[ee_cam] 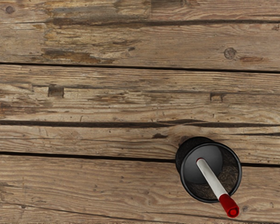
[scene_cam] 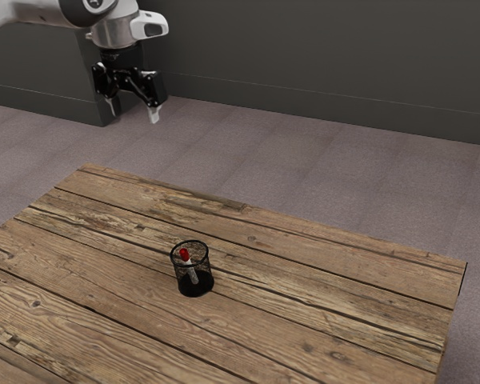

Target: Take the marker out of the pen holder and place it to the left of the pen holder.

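Arm (scene_cam: 44, 13) raised, gripper (scene_cam: 132, 114) pointing down
It enters from the exterior view's upper left; fingers (scene_cam: 154, 115) stand apart

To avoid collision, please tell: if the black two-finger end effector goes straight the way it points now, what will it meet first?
Pointing down, the end effector would probably meet the brown wooden table first, beside the black mesh pen holder; depth is unclear, so it might clip the holder.

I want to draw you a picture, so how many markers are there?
1: the marker leaning in the black pen holder on the wooden table, red end up.
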Controlling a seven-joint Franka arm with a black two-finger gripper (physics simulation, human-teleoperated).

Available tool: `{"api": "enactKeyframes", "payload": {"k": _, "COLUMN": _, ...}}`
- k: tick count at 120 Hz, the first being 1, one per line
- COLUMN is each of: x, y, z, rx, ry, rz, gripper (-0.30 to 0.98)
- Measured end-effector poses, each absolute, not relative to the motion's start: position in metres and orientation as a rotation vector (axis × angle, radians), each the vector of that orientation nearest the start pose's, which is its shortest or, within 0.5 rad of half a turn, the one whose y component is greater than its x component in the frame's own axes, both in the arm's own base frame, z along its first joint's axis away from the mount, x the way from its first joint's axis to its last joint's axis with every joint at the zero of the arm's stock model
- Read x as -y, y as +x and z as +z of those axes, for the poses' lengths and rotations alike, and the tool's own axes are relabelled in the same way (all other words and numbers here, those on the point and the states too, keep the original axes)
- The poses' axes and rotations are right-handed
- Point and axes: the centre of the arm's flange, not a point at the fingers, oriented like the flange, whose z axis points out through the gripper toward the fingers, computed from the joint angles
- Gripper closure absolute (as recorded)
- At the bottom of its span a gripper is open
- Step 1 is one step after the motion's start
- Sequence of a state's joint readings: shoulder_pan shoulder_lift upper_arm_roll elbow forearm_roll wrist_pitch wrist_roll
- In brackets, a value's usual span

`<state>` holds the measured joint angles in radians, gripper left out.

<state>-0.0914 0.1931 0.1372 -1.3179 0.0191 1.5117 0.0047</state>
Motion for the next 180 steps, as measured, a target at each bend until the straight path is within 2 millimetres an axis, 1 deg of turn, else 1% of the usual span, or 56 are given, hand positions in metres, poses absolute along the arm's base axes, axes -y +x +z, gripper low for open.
{"api": "enactKeyframes", "payload": {"k": 19, "x": -0.021, "y": 0.607, "z": 0.625, "rx": 0.061, "ry": -3.096, "rz": 0.014, "gripper": 0.0}}
{"api": "enactKeyframes", "payload": {"k": 25, "x": -0.023, "y": 0.609, "z": 0.625, "rx": 0.08, "ry": -3.111, "rz": 0.008, "gripper": 0.0}}
{"api": "enactKeyframes", "payload": {"k": 28, "x": -0.017, "y": 0.611, "z": 0.624, "rx": 0.074, "ry": -3.116, "rz": -0.003, "gripper": 0.0}}
{"api": "enactKeyframes", "payload": {"k": 33, "x": 0.015, "y": 0.616, "z": 0.62, "rx": 0.021, "ry": -3.106, "rz": -0.025, "gripper": 0.0}}
{"api": "enactKeyframes", "payload": {"k": 38, "x": 0.047, "y": 0.623, "z": 0.601, "rx": -0.018, "ry": -3.088, "rz": -0.02, "gripper": 0.0}}
{"api": "enactKeyframes", "payload": {"k": 43, "x": 0.067, "y": 0.626, "z": 0.574, "rx": -0.032, "ry": -3.065, "rz": 0.004, "gripper": 0.0}}
{"api": "enactKeyframes", "payload": {"k": 47, "x": 0.084, "y": 0.625, "z": 0.555, "rx": -0.044, "ry": -3.037, "rz": 0.015, "gripper": 0.0}}
{"api": "enactKeyframes", "payload": {"k": 52, "x": 0.099, "y": 0.614, "z": 0.53, "rx": -0.046, "ry": -3.0, "rz": 0.03, "gripper": 0.0}}
{"api": "enactKeyframes", "payload": {"k": 58, "x": 0.106, "y": 0.593, "z": 0.503, "rx": -0.023, "ry": -2.966, "rz": 0.028, "gripper": 0.0}}
{"api": "enactKeyframes", "payload": {"k": 64, "x": 0.108, "y": 0.581, "z": 0.488, "rx": 0.02, "ry": -2.941, "rz": -0.006, "gripper": 0.0}}
{"api": "enactKeyframes", "payload": {"k": 75, "x": 0.104, "y": 0.57, "z": 0.462, "rx": 0.116, "ry": -2.918, "rz": -0.06, "gripper": 0.0}}
{"api": "enactKeyframes", "payload": {"k": 84, "x": 0.102, "y": 0.565, "z": 0.444, "rx": 0.18, "ry": -2.902, "rz": -0.103, "gripper": 0.0}}
{"api": "enactKeyframes", "payload": {"k": 91, "x": 0.109, "y": 0.565, "z": 0.434, "rx": 0.191, "ry": -2.873, "rz": -0.154, "gripper": 0.0}}
{"api": "enactKeyframes", "payload": {"k": 99, "x": 0.118, "y": 0.56, "z": 0.419, "rx": 0.21, "ry": -2.857, "rz": -0.205, "gripper": 0.0}}
{"api": "enactKeyframes", "payload": {"k": 105, "x": 0.124, "y": 0.556, "z": 0.412, "rx": 0.216, "ry": -2.848, "rz": -0.253, "gripper": 0.0}}
{"api": "enactKeyframes", "payload": {"k": 111, "x": 0.128, "y": 0.544, "z": 0.408, "rx": 0.211, "ry": -2.837, "rz": -0.305, "gripper": 0.0}}
{"api": "enactKeyframes", "payload": {"k": 122, "x": 0.133, "y": 0.511, "z": 0.406, "rx": 0.218, "ry": -2.863, "rz": -0.409, "gripper": 0.0}}
{"api": "enactKeyframes", "payload": {"k": 125, "x": 0.13, "y": 0.505, "z": 0.406, "rx": 0.242, "ry": -2.875, "rz": -0.431, "gripper": 0.0}}
{"api": "enactKeyframes", "payload": {"k": 129, "x": 0.118, "y": 0.503, "z": 0.407, "rx": 0.306, "ry": -2.886, "rz": -0.449, "gripper": 0.0}}
{"api": "enactKeyframes", "payload": {"k": 136, "x": 0.094, "y": 0.504, "z": 0.411, "rx": 0.44, "ry": -2.896, "rz": -0.463, "gripper": 0.0}}
{"api": "enactKeyframes", "payload": {"k": 143, "x": 0.081, "y": 0.506, "z": 0.414, "rx": 0.573, "ry": -2.919, "rz": -0.459, "gripper": 0.0}}
{"api": "enactKeyframes", "payload": {"k": 150, "x": 0.066, "y": 0.509, "z": 0.411, "rx": 0.725, "ry": -2.948, "rz": -0.418, "gripper": 0.0}}
{"api": "enactKeyframes", "payload": {"k": 158, "x": 0.062, "y": 0.511, "z": 0.403, "rx": 0.855, "ry": -2.984, "rz": -0.358, "gripper": 0.0}}
{"api": "enactKeyframes", "payload": {"k": 174, "x": 0.065, "y": 0.51, "z": 0.391, "rx": 1.041, "ry": -3.039, "rz": -0.211, "gripper": 0.01}}
{"api": "enactKeyframes", "payload": {"k": 180, "x": 0.065, "y": 0.508, "z": 0.388, "rx": 1.086, "ry": -3.052, "rz": -0.152, "gripper": 0.01}}
